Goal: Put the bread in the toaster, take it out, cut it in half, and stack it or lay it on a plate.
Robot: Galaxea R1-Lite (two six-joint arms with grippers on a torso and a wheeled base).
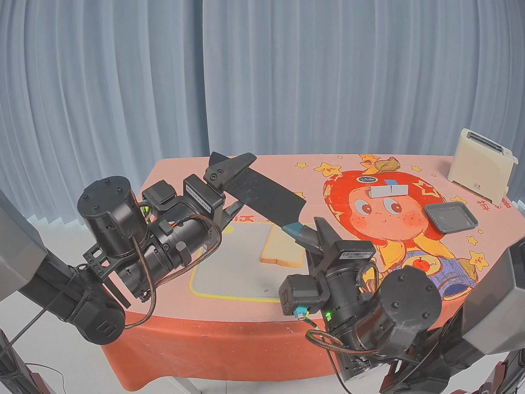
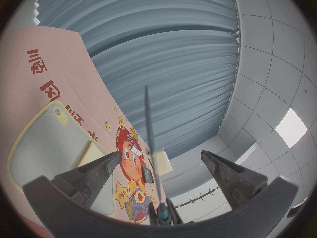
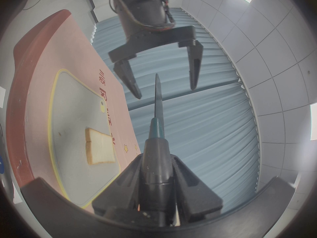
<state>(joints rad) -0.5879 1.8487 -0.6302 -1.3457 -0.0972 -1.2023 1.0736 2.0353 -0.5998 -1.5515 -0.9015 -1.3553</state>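
The bread (image 1: 283, 247) lies flat on the grey, yellow-rimmed cutting board (image 1: 229, 274), near the corner of the board towards the middle of the counter (image 1: 175, 173). It is out of the toaster (image 1: 481, 165), which stands well apart at the far right corner. We cannot tell from its pale face whether it has been toasted. In the right wrist view we see the slice (image 3: 100, 146), with a small notch at one edge. We cannot say whether it has been cut in two.

Above the board, the right gripper (image 1: 307, 235) has its jaws clamped on the teal handle of the knife (image 1: 268, 198). The dark blade points up and away towards the left gripper (image 1: 246, 184). That gripper's jaws stand wide apart, one on each side of the blade near its tip, and do not touch it as far as we can see.

We judge the toaster steps done, but cannot say whether the cutting is still to come. Plating is left: the dark rectangular plate (image 1: 451, 217) sits bare to the right, between the board and the toaster, with a small pale block (image 1: 388, 191) just beyond it.
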